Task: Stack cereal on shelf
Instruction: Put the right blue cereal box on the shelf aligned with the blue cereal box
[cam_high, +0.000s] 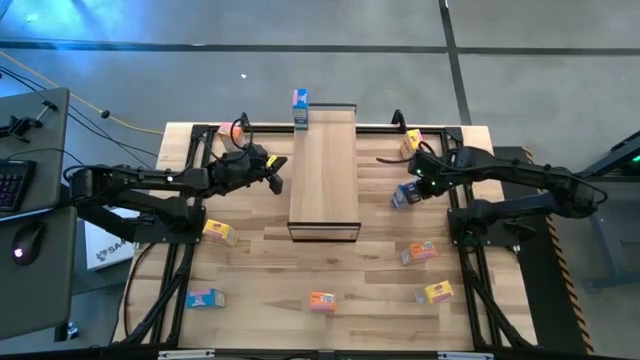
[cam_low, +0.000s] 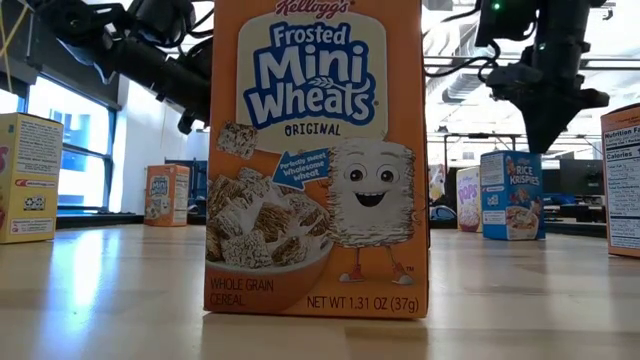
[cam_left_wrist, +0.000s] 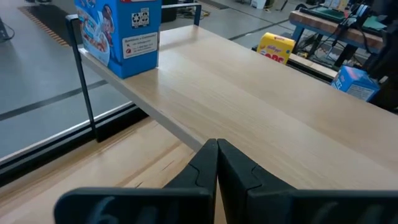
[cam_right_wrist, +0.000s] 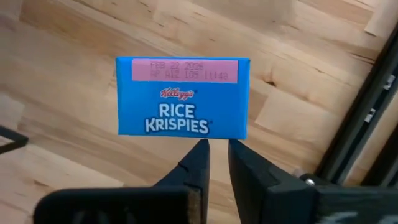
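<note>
The shelf (cam_high: 324, 170) stands mid-table, and one blue cereal box (cam_high: 300, 108) stands on its far end (cam_left_wrist: 118, 34). My left gripper (cam_high: 276, 172) hovers shut beside the shelf's left long side, its fingers (cam_left_wrist: 217, 152) level with the shelf top (cam_left_wrist: 261, 106). A blue Rice Krispies box (cam_right_wrist: 183, 96) stands upright on the table right of the shelf (cam_high: 403, 196). My right gripper (cam_right_wrist: 217, 149) points down just over it. Its fingers are nearly together, with nothing between them. In the low view it hangs over the box's top corner (cam_low: 548, 148). My right gripper's fingertips (cam_right_wrist: 200, 152) stand at one long edge of the Rice Krispies box's top (cam_right_wrist: 214, 134), coming from above. I cannot tell whether they touch it. The box stands upright on the table.
Loose cereal boxes lie around the table: yellow (cam_high: 220, 233), blue (cam_high: 205, 298), orange Mini Wheats at the near edge (cam_high: 321, 301) filling the low view (cam_low: 316, 160), orange (cam_high: 419, 252), yellow (cam_high: 438, 292), and one at the far right (cam_high: 411, 141). Most of the shelf top is bare.
</note>
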